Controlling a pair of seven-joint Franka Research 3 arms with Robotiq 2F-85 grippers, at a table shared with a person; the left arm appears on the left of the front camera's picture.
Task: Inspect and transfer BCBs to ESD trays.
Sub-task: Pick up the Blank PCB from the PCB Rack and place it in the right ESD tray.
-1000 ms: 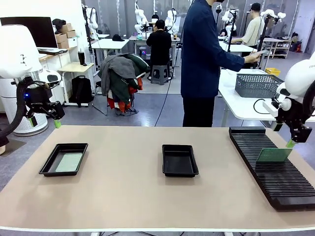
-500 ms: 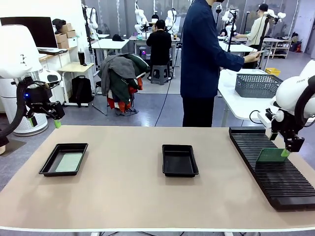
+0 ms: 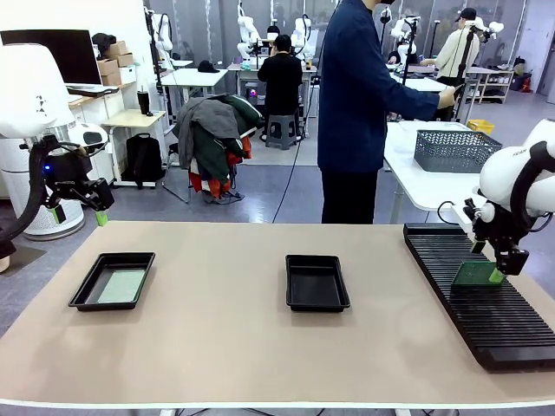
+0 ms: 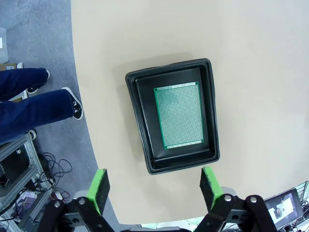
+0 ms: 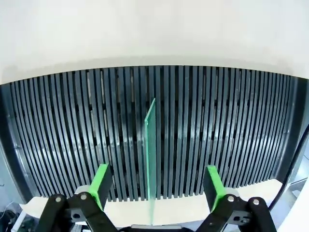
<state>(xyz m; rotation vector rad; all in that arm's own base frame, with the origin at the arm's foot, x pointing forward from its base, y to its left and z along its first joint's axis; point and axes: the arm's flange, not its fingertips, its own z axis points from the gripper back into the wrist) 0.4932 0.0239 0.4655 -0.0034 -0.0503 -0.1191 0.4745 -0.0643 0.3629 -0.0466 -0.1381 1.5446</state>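
Counting one BCB [image 3: 121, 286] in the left tray [image 3: 130, 257], middle tray [image 3: 318, 304] empty; my right hand [image 5: 157, 183], fingers apart, straddles a second BCB [image 5: 150, 145] standing in the rack [image 5: 217, 121].

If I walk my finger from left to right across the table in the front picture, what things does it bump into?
ESD tray holding a BCB → empty ESD tray → long black slotted rack.
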